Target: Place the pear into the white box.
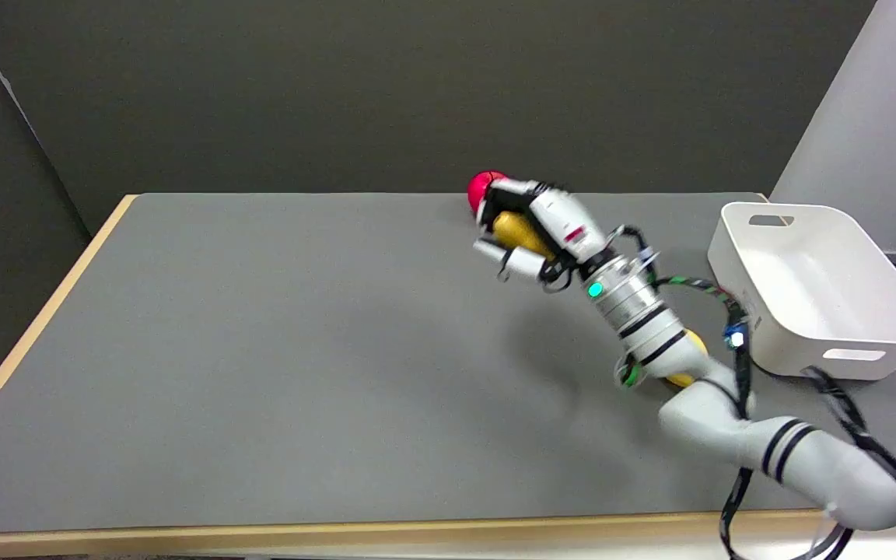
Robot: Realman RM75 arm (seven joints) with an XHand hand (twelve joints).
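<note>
Holding pear [516,230], white box [821,288] bare.

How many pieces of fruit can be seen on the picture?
3: a yellow pear in the right hand, a red fruit behind the hand, and a yellow fruit mostly hidden under the arm. More may be hidden.

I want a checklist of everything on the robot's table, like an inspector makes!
Surface: grey table with a light wooden edge.
Job's things: yellow pear held in the right hand; white box at the table's right side, nothing seen inside.
Clutter: red fruit behind the hand; another yellow thing partly hidden under the arm.
Hand: fingers wrapped around the pear.
Cables: black cables hang along the arm.
Surroundings: dark wall behind.
</note>
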